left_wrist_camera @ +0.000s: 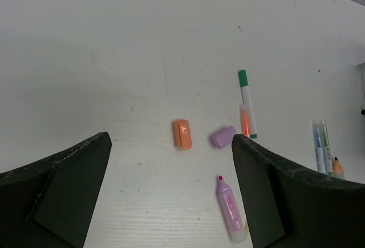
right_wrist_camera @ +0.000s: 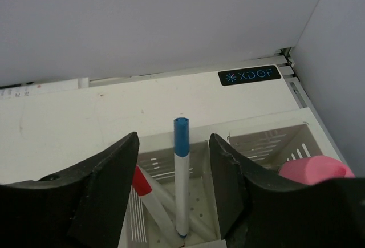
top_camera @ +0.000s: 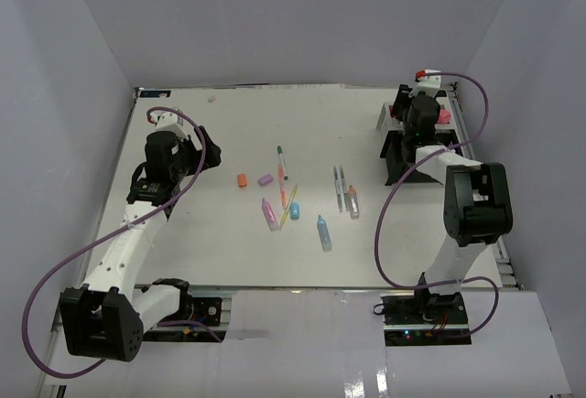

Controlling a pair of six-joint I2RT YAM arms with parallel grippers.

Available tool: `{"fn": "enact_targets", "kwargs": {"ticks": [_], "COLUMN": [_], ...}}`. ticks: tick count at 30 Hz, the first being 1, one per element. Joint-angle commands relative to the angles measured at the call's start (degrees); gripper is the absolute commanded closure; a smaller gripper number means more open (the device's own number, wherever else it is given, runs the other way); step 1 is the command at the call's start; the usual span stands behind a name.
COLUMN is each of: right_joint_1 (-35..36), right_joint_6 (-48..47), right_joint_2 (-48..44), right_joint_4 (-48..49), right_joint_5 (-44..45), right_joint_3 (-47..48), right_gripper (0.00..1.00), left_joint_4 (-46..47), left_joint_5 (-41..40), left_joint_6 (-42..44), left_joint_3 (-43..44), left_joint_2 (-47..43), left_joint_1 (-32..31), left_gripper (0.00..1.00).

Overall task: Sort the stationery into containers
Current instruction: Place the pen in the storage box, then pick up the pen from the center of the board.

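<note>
Sorting stationery, with one pen just placed. The right hand (right_wrist_camera: 174, 139) hangs over the containers at the far right corner of the worktop (top_camera: 229, 261). Its fingers are parted and grip nothing. A blue-capped pen (right_wrist_camera: 181, 191) stands almost upright between them, cap up in a white mesh compartment (right_wrist_camera: 157, 159), with a clear gap on either side. A red-capped pen (right_wrist_camera: 142, 186) leans in the same compartment. A rounded pink object (right_wrist_camera: 313, 168) sits in the mesh compartment next to it, and the black organizer (top_camera: 396, 155) adjoins on the near side.

The left hand (left_wrist_camera: 171, 138) hovers empty towards the left edge, fingers spread fully. Ahead of it, loose near the middle of the worktop, lie an orange eraser (left_wrist_camera: 182, 133), a purple eraser (left_wrist_camera: 222, 137), a pink marker (left_wrist_camera: 231, 208) and a green-capped pen (left_wrist_camera: 247, 102). More thin pens lie further towards the right edge.

Hazards, as judged from this moment:
- **Right hand:** the blue cap rises to fingertip level. A retreat that drifts sideways could catch the cap and tip or drag the pen out of its compartment.
- **Left hand:** the loose items lie close together. Fingers coming down around one could push a neighbour away or pinch two at once, and a nudged pen or marker could roll.
</note>
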Motion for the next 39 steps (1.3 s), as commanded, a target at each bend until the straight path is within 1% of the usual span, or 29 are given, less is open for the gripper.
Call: {"fn": "enact_targets", "kwargs": {"ticks": [1,2,5,6,7,8,10,12,15,16,17,19,20,21,22,23,24,25,26,27,28,29,30,31,32,33,34,39], "right_joint_1": [0.6,0.8,2.7,3.5,5.2,6.3,9.0,10.1,10.9,11.0,10.9,10.9,10.9,10.9,10.9,10.9,10.9,10.9,10.9,10.9,10.9,10.9,10.9,10.9,10.9,10.9,10.9,10.8], "right_joint_6": [0.5,0.6,0.8,1.0,1.2,1.4,2.6,5.7,8.9,10.6,11.4,13.7,14.4,15.2,16.5,17.1,17.4,17.8,18.0,18.0,17.9,17.7,17.5,17.1,16.9,16.7,16.4,15.4], "right_joint_2": [-4.8,-6.6,-10.0,-10.8,-11.5,-12.8,-14.3,-17.4,-23.5,-25.2,-28.8,-32.2,-35.6,-37.3,-40.7,-42.5,-44.4,-48.2,-49.9,-51.7,-54.8,-56.3,-57.6,-60.1,-61.1,-62.0,-63.5,-65.9], "right_joint_4": [0.9,-3.1,-10.2,-15.6,-19.0,-25.2,-30.9,-37.8,-42.2,-43.4,-43.5,-44.3,-44.3,-44.3,-44.1,-43.6,-43.2,-42.2,-42.1,-42.1,-42.0,-42.3,-42.2,-42.3,-42.4,-42.3,-42.3,-42.9], "right_joint_5": [-0.6,-0.6,-1.6,-2.0,-2.3,-2.3,-2.3,-4.6,-8.5,-9.5,-10.3,-11.5,-12.1,-13.3,-13.9,-14.3,-14.2,-14.3,-13.5,-13.3,-12.7,-11.8,-11.4,-10.7,-10.5,-10.6,-10.5,-11.4], "right_joint_3": [0.0,0.4,2.8,3.5,5.6,6.5,7.5,6.9,2.0,0.3,-3.3,-6.7,-8.4,-11.5,-13.1,-14.8,-18.2,-19.8,-21.3,-22.6,-24.8,-25.8,-26.8,-28.5,-29.4,-30.1,-31.4,-34.3], "right_gripper": [0.4,0.36,0.34,0.34,0.34,0.34,0.33,0.32,0.24,0.22,0.19,0.15,0.1,0.08,0.05,0.04,0.04,0.03,0.03,0.03,0.03,0.03,0.03,0.04,0.04,0.04,0.04,0.04], "left_joint_4": [-0.1,0.0,-0.1,-0.1,-0.2,-0.5,-0.8,-1.7,-5.2,-6.2,-8.3,-10.8,-13.3,-14.5,-15.5,-17.2,-18.0,-18.7,-20.3,-21.0,-21.7,-23.2,-23.8,-24.9,-25.5,-26.2,-26.9,-30.7], "left_joint_5": [0.6,0.7,1.0,1.0,0.9,0.8,0.5,1.1,4.9,5.9,5.7,2.7,1.2,-1.0,-2.5,-3.6,-6.2,-7.7,-9.1,-10.2,-11.9,-12.5,-13.4,-14.0,-14.9,-15.5,-16.7,-20.5], "left_joint_6": [0.4,0.3,0.1,0.1,-0.2,-0.3,-1.0,-2.1,-5.0,-5.5,-6.0,-6.4,-6.7,-7.7,-8.4,-9.0,-10.2,-10.8,-11.5,-12.3,-13.9,-14.8,-16.3,-16.8,-17.3,-17.7,-18.3,-19.3], "left_joint_3": [-0.1,-0.1,0.0,0.0,0.1,0.1,0.2,0.8,3.2,4.1,5.1,9.2,10.9,14.6,16.3,18.1,21.5,23.3,25.2,26.9,30.4,32.1,33.9,37.3,39.0,40.7,43.9,51.4], "left_joint_2": [-0.4,-0.6,-1.0,-1.1,-1.1,-1.2,-0.7,0.6,2.9,4.8,5.9,9.7,11.5,13.2,16.9,18.9,20.9,22.9,27.1,29.3,31.4,35.5,37.5,41.3,41.3,44.8,46.6,55.4], "left_joint_1": [0.2,0.2,0.2,0.2,0.2,0.2,0.2,0.2,-0.2,-0.8,-1.7,-6.4,-8.0,-11.1,-12.8,-16.1,-17.8,-19.5,-22.3,-23.6,-24.5,-25.9,-26.4,-27.5,-27.9,-28.1,-28.1,-28.2], "left_gripper": [0.02,0.02,0.02,0.02,0.02,0.02,0.02,0.02,0.02,0.02,0.02,0.02,0.02,0.02,0.02,0.02,0.02,0.02,0.02,0.02,0.02,0.02,0.02,0.04,0.05,0.06,0.08,0.23]}}
